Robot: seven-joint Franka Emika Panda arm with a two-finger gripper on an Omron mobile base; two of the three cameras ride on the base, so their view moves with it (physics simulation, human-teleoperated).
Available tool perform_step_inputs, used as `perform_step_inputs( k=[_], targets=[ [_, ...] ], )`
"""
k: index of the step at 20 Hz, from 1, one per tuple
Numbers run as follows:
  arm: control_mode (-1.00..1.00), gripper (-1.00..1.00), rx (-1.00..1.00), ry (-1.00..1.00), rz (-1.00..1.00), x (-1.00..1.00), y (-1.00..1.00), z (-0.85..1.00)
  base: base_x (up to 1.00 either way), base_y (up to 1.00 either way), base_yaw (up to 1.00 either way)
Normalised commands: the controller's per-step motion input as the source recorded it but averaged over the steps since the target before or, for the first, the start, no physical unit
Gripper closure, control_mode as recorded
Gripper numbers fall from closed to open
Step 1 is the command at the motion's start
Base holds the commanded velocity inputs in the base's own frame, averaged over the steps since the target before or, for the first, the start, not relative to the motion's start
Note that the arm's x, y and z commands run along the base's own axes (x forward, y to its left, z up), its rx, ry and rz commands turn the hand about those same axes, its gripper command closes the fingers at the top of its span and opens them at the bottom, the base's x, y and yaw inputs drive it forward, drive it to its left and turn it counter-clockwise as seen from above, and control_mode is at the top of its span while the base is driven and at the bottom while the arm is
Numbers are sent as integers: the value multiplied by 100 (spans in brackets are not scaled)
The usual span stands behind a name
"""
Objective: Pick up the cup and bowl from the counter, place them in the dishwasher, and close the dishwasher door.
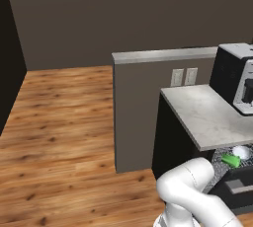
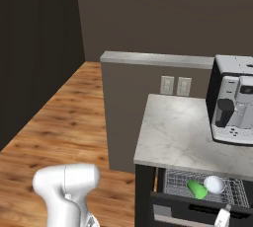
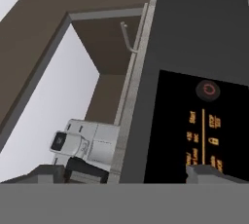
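Green cup [image 2: 197, 189], one, white bowl [image 2: 214, 184], one, both in dishwasher rack [image 2: 174, 181], claw [image 3: 121, 174] open.

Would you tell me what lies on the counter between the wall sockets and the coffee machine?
In the right base view, nothing: the counter is bare marbled stone from the sockets to the coffee machine.
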Motion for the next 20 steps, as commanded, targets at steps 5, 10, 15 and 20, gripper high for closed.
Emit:
perform_step_inputs(
  k=[5,10,15,20],
  targets=[
    [-100,-100,-7,-13,-2,66,1,-6,0,0,0],
    [-100,-100,-9,-13,-2,68,0,-10,0,0,0],
    [-100,-100,-9,-13,-2,67,0,-12,0,0,0],
    [-100,-100,-8,-16,-2,43,0,-15,0,0,0]
  ],
)
